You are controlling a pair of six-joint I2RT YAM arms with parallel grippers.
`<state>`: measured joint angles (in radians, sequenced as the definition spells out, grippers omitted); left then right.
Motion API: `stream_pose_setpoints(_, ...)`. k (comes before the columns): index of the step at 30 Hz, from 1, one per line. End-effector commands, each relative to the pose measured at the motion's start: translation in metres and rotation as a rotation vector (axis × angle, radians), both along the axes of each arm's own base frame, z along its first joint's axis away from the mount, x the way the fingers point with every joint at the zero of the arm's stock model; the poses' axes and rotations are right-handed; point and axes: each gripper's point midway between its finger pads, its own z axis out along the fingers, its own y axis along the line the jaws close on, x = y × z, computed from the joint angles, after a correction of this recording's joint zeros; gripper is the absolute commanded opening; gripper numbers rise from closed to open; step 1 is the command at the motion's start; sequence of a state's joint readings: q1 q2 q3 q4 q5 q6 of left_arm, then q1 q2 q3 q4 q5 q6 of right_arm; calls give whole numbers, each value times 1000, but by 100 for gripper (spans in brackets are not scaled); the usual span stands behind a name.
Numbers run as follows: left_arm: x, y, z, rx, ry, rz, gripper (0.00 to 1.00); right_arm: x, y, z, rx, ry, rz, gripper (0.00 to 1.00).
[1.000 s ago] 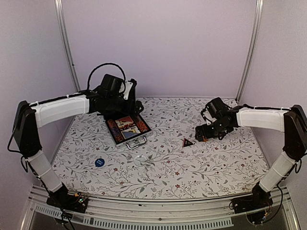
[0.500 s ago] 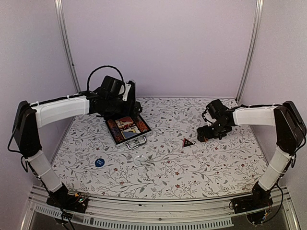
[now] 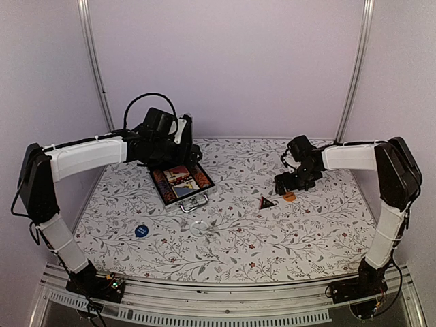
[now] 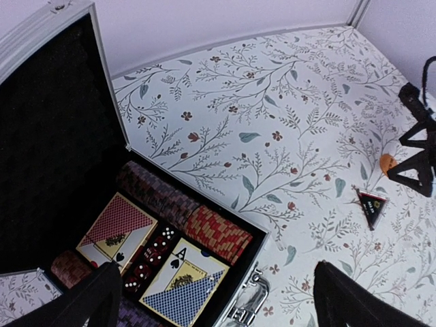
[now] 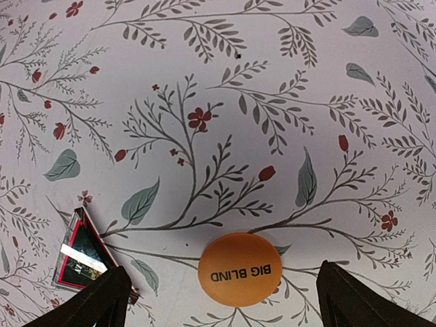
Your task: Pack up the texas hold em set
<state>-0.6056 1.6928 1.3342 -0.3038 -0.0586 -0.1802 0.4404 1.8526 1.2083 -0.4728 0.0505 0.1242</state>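
Okay so the briefcase (image 3: 180, 184) sits far-left on the counter (image 3: 306, 238), near the back wall (image 3: 225, 68). Its lid stands up on the far side. Its long axis runs roughly left to right, a bit skewed, and the handle (image 3: 194, 202) faces the near edge. Chip rows (image 4: 218, 235), card decks (image 4: 184, 283) and dice (image 4: 153, 252) lie inside. The left tool (image 4: 214, 286) hangs over it, jaws wide, gripping nothing. The right tool (image 5: 223, 272) is released too, straddling the orange BIG BLIND token (image 5: 240, 270), with the triangular token (image 5: 82, 255) just beside. The blue round token (image 3: 141, 231) lies near-left, well apart. The roomiest stretch is mid-counter.
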Motion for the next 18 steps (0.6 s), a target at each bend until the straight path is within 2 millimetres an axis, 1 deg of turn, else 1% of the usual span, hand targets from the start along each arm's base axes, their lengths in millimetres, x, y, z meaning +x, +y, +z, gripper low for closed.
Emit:
stream_pose_setpoints(1, 4, 2, 3, -5, -22, -13, 100, 8, -2, -6, -30, 23, 2, 99)
stream_pose_setpoints(10, 2, -4, -2, -27, -12, -39, 100, 10, -7, -18, -44, 65, 4, 97)
stream_pose_setpoints(18, 0, -12, -6, -54, 14, -67, 100, 2, -6, -27, -26, 102, 24, 87)
